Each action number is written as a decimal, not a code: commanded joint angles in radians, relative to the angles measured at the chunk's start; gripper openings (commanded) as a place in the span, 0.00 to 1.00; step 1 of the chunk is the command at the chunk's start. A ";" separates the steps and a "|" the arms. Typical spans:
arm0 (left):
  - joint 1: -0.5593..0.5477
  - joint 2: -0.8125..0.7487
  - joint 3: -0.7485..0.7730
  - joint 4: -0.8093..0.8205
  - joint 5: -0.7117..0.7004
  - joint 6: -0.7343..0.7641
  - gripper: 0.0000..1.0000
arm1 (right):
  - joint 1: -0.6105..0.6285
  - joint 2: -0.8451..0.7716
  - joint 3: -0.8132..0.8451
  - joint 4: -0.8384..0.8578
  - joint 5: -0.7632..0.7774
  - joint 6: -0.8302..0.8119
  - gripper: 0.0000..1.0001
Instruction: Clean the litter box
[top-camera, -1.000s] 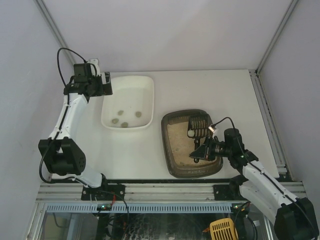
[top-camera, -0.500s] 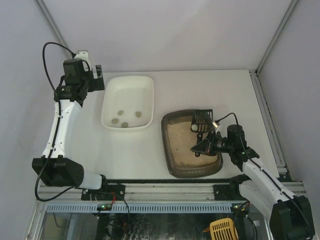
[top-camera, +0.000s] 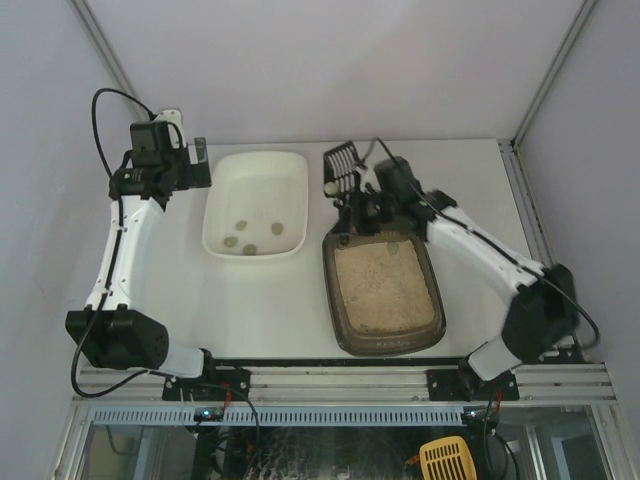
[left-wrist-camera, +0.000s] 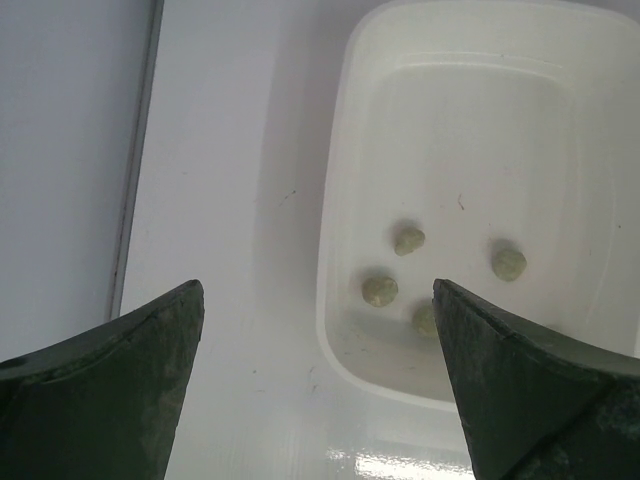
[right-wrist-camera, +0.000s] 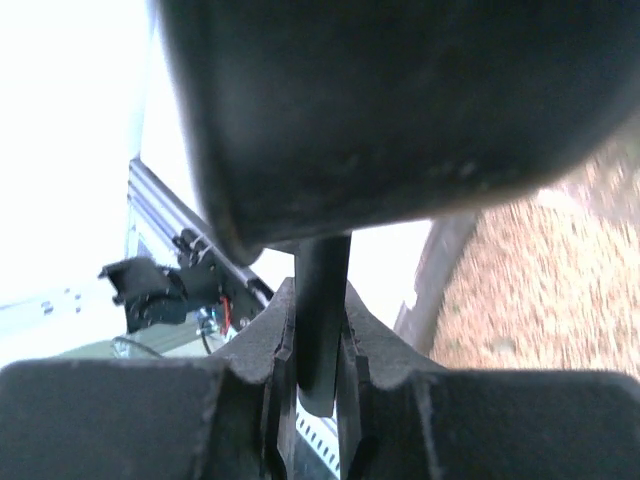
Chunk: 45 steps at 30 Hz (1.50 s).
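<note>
The dark litter box with beige litter lies front centre; its rim and litter show in the right wrist view. My right gripper is shut on the handle of a black slotted scoop. It holds the scoop raised above the table, just past the box's far left corner and beside the white tub. The scoop's head fills the top of the right wrist view. My left gripper is open and empty, above the table left of the tub.
A white tub stands left of the litter box and holds several greenish clumps. Grey walls close the back and sides. A metal rail runs along the near edge.
My right arm has swung from the box's near right side to its far end, carrying the scoop up and leftward out of the litter. My left arm rose, then stayed near the tub's far left corner.
</note>
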 joint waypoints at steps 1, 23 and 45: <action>0.017 0.007 0.080 -0.025 0.060 -0.024 1.00 | 0.129 0.347 0.441 -0.328 0.197 -0.180 0.00; 0.156 -0.037 0.014 -0.041 0.137 -0.046 1.00 | 0.480 0.764 0.974 -0.419 1.249 -0.469 0.00; -0.208 0.713 0.954 -0.293 0.821 0.057 0.97 | 0.078 -0.204 -0.178 -0.203 -0.181 0.349 0.00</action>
